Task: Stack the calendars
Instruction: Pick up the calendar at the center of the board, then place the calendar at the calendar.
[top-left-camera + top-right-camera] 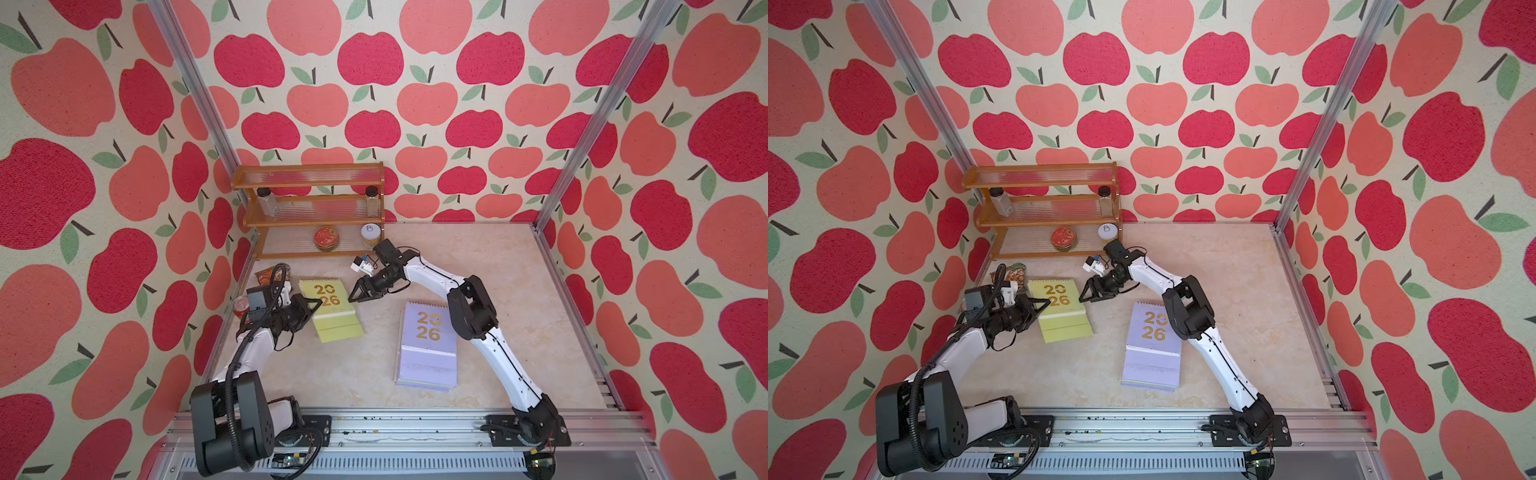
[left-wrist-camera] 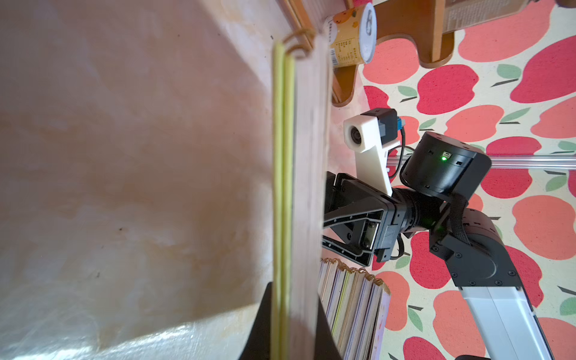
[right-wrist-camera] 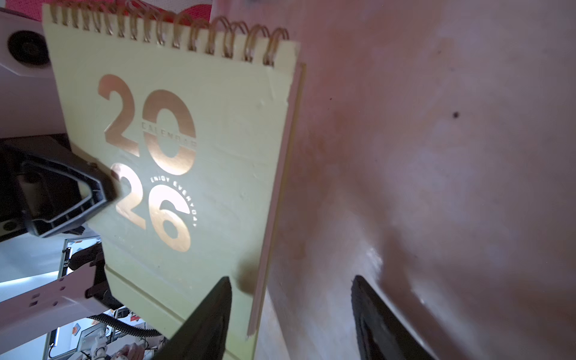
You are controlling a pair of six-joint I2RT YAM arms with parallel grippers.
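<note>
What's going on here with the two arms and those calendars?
The left pincer is shut on the edge of the yellow-green calendar. The right pincer hangs open close by its opposite edge, holding nothing. A pile of calendars topped by a lilac one lies apart, nearer the right arm.

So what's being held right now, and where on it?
Left end effector grips the yellow calendar by its side edge; right end effector holds nothing.

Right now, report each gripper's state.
Left gripper: shut on the yellow-green calendar.
Right gripper: open, holding nothing.
</note>
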